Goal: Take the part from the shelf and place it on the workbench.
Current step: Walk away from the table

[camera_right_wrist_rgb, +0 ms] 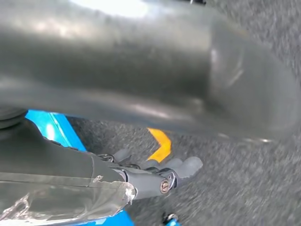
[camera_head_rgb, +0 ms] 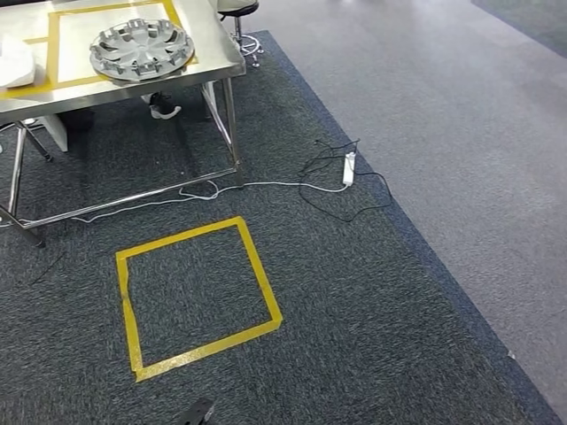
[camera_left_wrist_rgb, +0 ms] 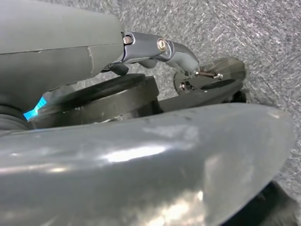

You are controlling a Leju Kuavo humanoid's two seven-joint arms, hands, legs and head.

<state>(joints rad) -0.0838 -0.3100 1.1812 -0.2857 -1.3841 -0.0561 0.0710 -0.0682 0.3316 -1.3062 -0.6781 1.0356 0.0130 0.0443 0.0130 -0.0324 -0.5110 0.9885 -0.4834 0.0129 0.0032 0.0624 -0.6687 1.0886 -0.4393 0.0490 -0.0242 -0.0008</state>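
A silver wheel cover (camera_head_rgb: 142, 49) lies flat on the steel workbench (camera_head_rgb: 217, 44), inside a yellow tape rectangle on its top. My left hand (camera_left_wrist_rgb: 135, 150) hangs over the dark carpet with its fingers (camera_left_wrist_rgb: 177, 51) stretched out and nothing in it. My right hand (camera_right_wrist_rgb: 135, 89) hangs over the carpet too, its fingers (camera_right_wrist_rgb: 177, 168) straight and apart, holding nothing. The workbench stands well ahead of me at the far left.
A yellow tape square (camera_head_rgb: 200, 297) marks the carpet in front of the bench. A white power strip (camera_head_rgb: 348, 166) with loose cables lies to the right of the bench leg. A person's shoe (camera_head_rgb: 164, 108) is under the bench. A stool base (camera_head_rgb: 246, 40) stands behind.
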